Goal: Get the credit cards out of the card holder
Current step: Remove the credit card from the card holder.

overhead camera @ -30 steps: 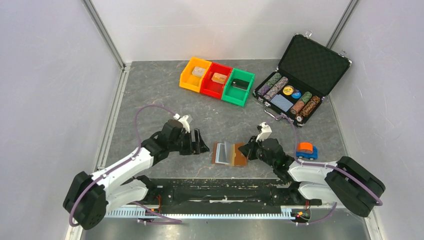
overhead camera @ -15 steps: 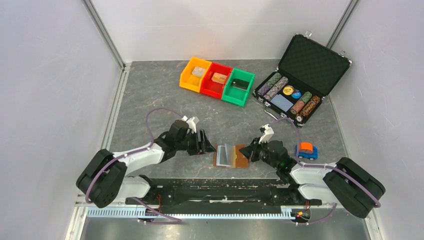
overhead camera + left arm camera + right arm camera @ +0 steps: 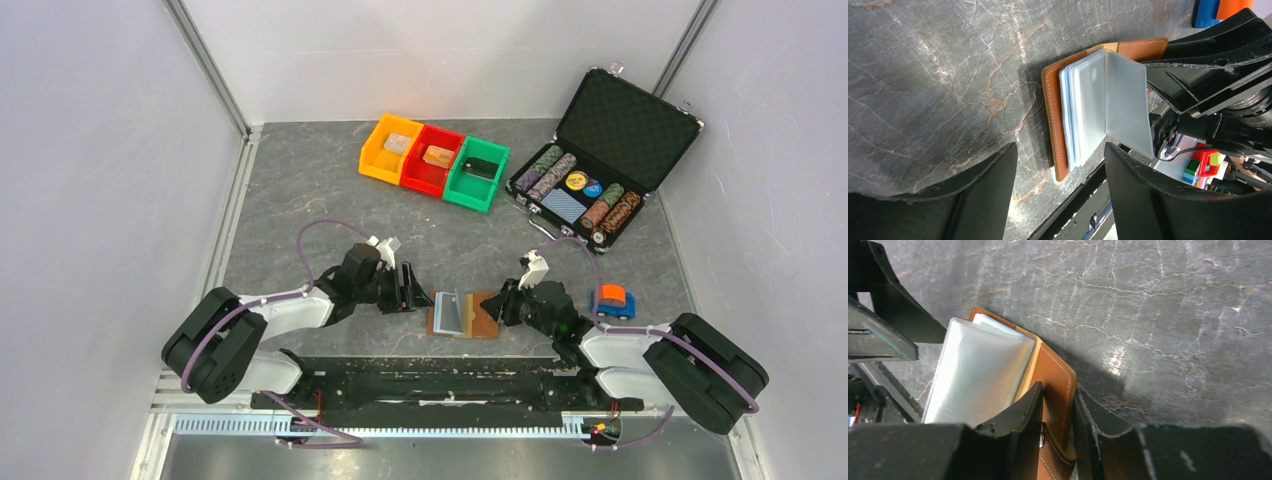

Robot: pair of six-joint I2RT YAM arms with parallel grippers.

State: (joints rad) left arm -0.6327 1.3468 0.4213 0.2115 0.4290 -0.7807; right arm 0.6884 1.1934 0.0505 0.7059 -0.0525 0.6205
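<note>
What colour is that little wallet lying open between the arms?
The card holder is tan-brown leather with pale stitching; the left wrist view shows it best.

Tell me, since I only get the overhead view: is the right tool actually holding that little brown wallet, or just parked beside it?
Observer: Its wrist camera shows the brown cover of the card holder lying between the fingers of the right tool. I can't tell whether it is pinched.
Operator: What's the pale part in the middle?
Observer: Those are translucent plastic sleeves, fanned out, with one leaf standing up.
Operator: Is the other tool touching it?
Observer: The left tool is open, its fingers wide apart and aimed at the holder's edge. I see no contact.
</note>
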